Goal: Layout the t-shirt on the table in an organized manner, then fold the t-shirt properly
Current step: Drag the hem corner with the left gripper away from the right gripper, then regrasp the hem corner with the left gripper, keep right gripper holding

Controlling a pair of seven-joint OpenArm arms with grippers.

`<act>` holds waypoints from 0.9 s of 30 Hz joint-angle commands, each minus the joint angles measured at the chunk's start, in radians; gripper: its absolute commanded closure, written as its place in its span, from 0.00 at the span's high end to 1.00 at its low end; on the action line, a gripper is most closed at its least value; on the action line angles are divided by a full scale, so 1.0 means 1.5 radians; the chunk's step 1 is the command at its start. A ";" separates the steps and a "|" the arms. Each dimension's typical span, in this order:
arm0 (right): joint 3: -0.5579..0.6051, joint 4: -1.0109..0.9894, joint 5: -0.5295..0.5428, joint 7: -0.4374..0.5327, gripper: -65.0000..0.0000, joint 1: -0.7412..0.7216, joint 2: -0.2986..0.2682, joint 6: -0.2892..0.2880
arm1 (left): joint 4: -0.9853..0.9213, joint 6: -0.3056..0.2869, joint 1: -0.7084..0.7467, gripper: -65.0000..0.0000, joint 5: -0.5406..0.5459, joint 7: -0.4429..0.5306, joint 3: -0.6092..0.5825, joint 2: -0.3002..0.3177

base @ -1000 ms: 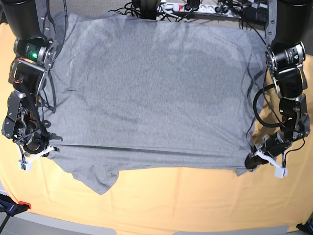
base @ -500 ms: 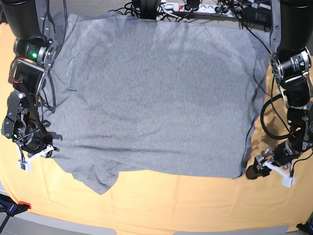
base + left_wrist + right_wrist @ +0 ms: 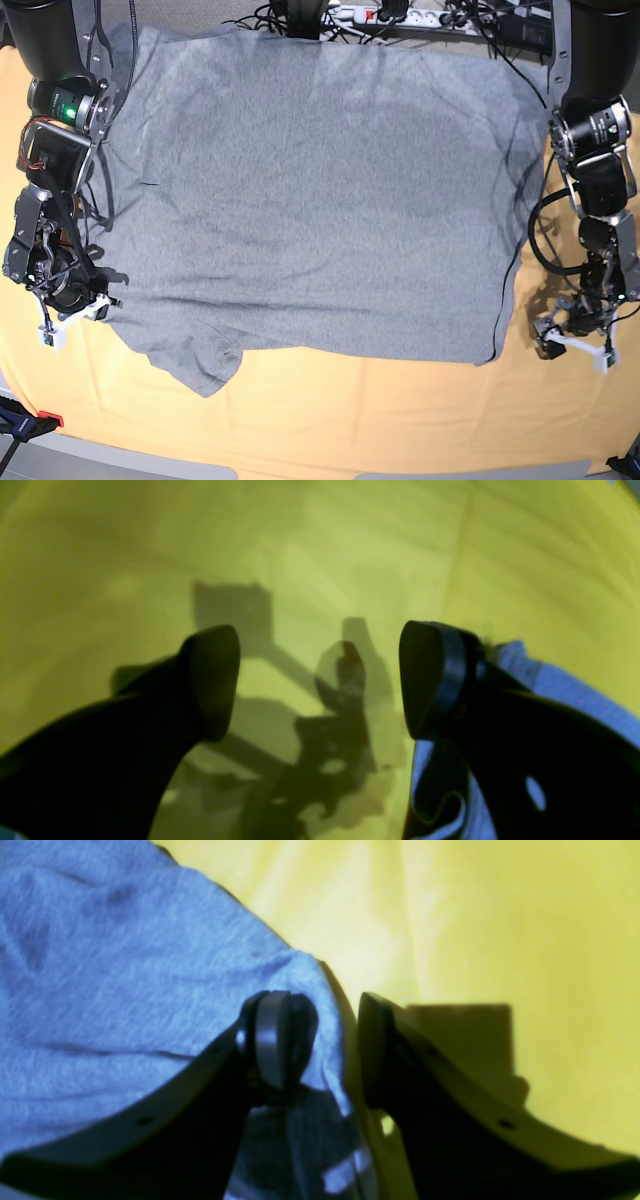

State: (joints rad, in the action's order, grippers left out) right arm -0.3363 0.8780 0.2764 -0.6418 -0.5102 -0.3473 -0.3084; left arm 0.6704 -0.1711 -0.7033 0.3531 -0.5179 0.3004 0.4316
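The shirt (image 3: pixel 310 200), soft and limp, lies flat across the desk (image 3: pixel 350 420); my left jaws (image 3: pixel 320 680) gape empty, my right jaws (image 3: pixel 332 1045) half-open astride its near-left edge, the spot to pinch.

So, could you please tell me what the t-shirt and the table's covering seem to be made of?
The t-shirt looks like soft heathered grey knit, probably cotton jersey: speckled matte surface, limp wrinkles. The table is covered with a pale yellow-orange woven cloth, matte, with faint crease lines; the fibre is unclear.

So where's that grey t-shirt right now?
In the base view, the t-shirt lies spread across the table, between the two arms, its top edge by the cables.
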 commanded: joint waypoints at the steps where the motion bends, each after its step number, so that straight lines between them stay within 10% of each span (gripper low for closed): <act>1: -0.003 0.014 0.007 0.008 0.38 -0.020 -0.012 -0.005 | 0.009 0.003 -0.020 0.76 -0.005 0.022 0.001 0.002; 14: -0.003 0.014 0.007 0.001 0.38 -0.020 -0.012 -0.005 | 0.009 -0.016 0.029 0.76 -0.033 0.077 0.001 -0.069; 21: -0.003 0.014 0.010 0.001 0.38 -0.020 -0.012 -0.007 | 0.009 -0.158 0.025 0.76 0.004 0.079 -0.025 -0.072; 27: -0.003 0.014 0.010 0.001 0.38 -0.020 -0.012 -0.021 | 0.009 -0.111 0.024 0.76 -0.029 0.111 -0.108 -0.072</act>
State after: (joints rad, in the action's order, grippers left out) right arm -0.3363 0.8780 0.2798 -0.6594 -0.5102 -0.3485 -0.3347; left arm 0.6716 -0.3325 -0.6395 0.3023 -0.3576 0.1349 0.3161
